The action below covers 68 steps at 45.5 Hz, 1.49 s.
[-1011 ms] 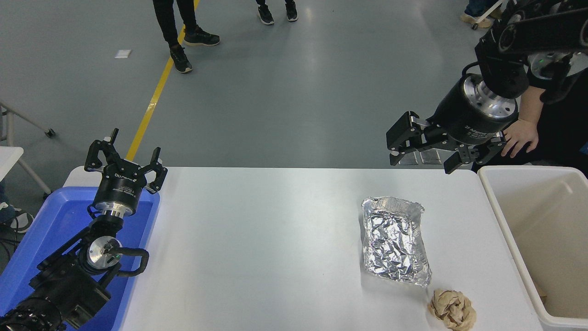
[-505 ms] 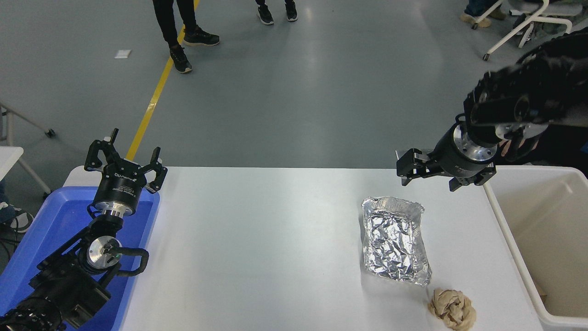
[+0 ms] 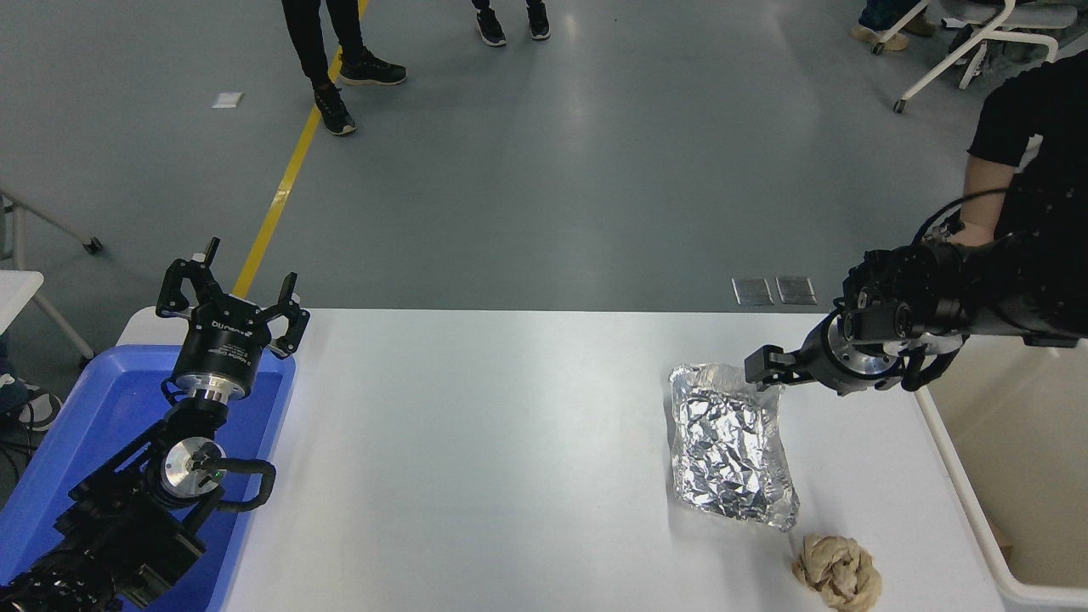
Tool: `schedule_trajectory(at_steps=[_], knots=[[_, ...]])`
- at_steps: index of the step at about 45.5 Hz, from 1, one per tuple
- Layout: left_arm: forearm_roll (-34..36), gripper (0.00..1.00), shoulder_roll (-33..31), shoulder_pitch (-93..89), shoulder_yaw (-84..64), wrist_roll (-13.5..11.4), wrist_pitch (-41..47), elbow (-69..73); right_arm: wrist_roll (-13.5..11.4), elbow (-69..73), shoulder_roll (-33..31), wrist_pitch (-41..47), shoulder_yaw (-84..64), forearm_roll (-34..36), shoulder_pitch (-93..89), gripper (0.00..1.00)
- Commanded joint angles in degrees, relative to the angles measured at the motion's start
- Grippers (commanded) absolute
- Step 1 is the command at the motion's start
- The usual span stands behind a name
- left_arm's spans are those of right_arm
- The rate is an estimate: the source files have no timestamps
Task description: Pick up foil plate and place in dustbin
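Right gripper [image 3: 762, 371] has dropped from high above the table's far edge to lower down, now over the far right corner of the foil plate [image 3: 733, 449]. Only one dark finger block shows, end-on; whether it is touching or short of the plate's rim, and whether the fingers are apart or together, cannot tell. Arm enters low from the right edge, crossing over the dustbin [image 3: 969, 510].

Plate lies flat on the white table [image 3: 493, 459], long axis running away from the camera, near the dustbin but apart from it. Crumpled paper ball [image 3: 838, 572] sits just beside its near right corner.

Handling estimate: very light, thin, crinkled foil; will buckle under a hard squeeze and may slide if pushed. Raised rim is the obvious hold, one finger inside and one outside at the far right corner.

Left gripper [image 3: 229, 304] parked over the blue tray [image 3: 102, 399], fingers spread. A person's arm [image 3: 986, 187] is visible at the far right.
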Motion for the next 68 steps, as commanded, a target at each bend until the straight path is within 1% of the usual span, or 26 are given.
schedule_trajectory(at_steps=[1, 20, 26, 30, 34, 35, 37, 38, 39, 42, 43, 45, 46, 55, 68], knots=[[0.0, 0.98, 0.0, 0.0, 0.0, 0.0, -0.1, 0.0, 0.1, -5.0, 0.9, -1.9, 0.3, -0.1, -7.0, 1.0], [0.0, 0.98, 0.0, 0.0, 0.0, 0.0, -0.1, -0.1, 0.1, -12.8, 1.9, -3.9, 0.3, 0.5, -15.4, 0.99], [0.0, 0.98, 0.0, 0.0, 0.0, 0.0, -0.1, 0.0, 0.2, -14.0, 2.0, -4.8, 0.2, 0.5, -17.6, 0.96], [0.0, 0.98, 0.0, 0.0, 0.0, 0.1, -0.1, 0.0, 0.3, -14.0, 2.2, -6.0, 0.0, -0.3, -18.2, 0.84], [0.0, 0.98, 0.0, 0.0, 0.0, 0.1, 0.0, 0.0, 0.3, -14.0, 3.0, -6.5, -0.2, -0.5, -18.9, 0.68], [0.0, 0.98, 0.0, 0.0, 0.0, 0.1, -0.1, 0.0, 0.3, -14.0, 3.1, -6.5, -0.2, -0.5, -18.9, 0.63], [0.0, 0.98, 0.0, 0.0, 0.0, 0.1, -0.1, -0.1, 0.3, -14.0, 3.1, -6.5, -0.2, -0.5, -19.0, 0.47], [0.0, 0.98, 0.0, 0.0, 0.0, 0.1, -0.1, 0.0, 0.3, -14.0, 3.1, -6.5, -0.2, -0.5, -19.0, 0.4], [0.0, 0.98, 0.0, 0.0, 0.0, 0.1, -0.1, 0.0, 0.3, -14.0, 3.1, -6.5, -0.2, -0.5, -19.0, 0.35], [0.0, 0.98, 0.0, 0.0, 0.0, 0.1, 0.0, 0.0, 0.3, -14.0, 3.1, -6.5, -0.2, -0.4, -19.0, 0.25], [0.0, 0.98, 0.0, 0.0, 0.0, 0.1, -0.1, 0.0, 0.3, -14.0, 3.1, -6.5, -0.2, -0.4, -19.0, 0.2], [0.0, 0.98, 0.0, 0.0, -0.1, 0.1, -0.1, 0.0, 0.3, -13.9, 3.1, -6.5, -0.2, -0.5, -18.9, 0.05], [0.0, 0.98, 0.0, 0.0, 0.0, 0.1, 0.0, 0.0, 0.3, -13.9, 3.1, -6.5, -0.3, -0.5, -18.9, 0.0], [0.0, 0.98, 0.0, 0.0, -0.1, 0.1, -0.1, -0.1, 0.3, -13.7, 3.1, -6.6, -0.3, -3.1, -18.6, 0.0], [0.0, 0.98, 0.0, 0.0, 0.0, 0.1, -0.1, 0.0, 0.4, -13.7, 3.1, -6.7, -0.3, -3.1, -18.1, 0.0]])
